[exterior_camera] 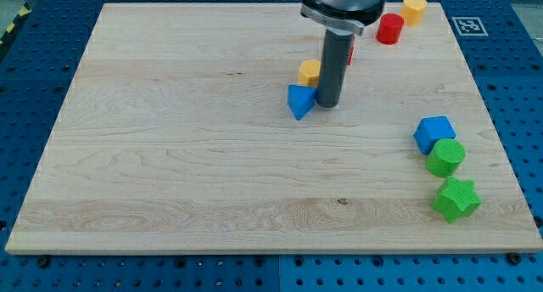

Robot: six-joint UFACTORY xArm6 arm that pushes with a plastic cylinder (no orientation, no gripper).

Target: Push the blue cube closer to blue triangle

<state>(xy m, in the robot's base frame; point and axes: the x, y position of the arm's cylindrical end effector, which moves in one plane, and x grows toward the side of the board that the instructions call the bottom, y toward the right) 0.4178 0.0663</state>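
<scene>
The blue cube point(433, 132) sits near the board's right edge, touching a green cylinder point(445, 157) just below it. The blue triangle point(299, 101) lies near the board's middle, toward the view's top. My tip point(328, 103) rests on the board right beside the blue triangle's right side, touching or nearly touching it. The tip is far to the left of the blue cube. The rod's upper part point(338, 54) hides some of the board behind it.
A yellow block point(310, 71) sits just above the blue triangle, left of the rod. A small red piece point(350, 54) peeks out right of the rod. A red cylinder point(389, 28) and a yellow heart point(413, 9) stand at the top right. A green star point(456, 199) lies below the green cylinder.
</scene>
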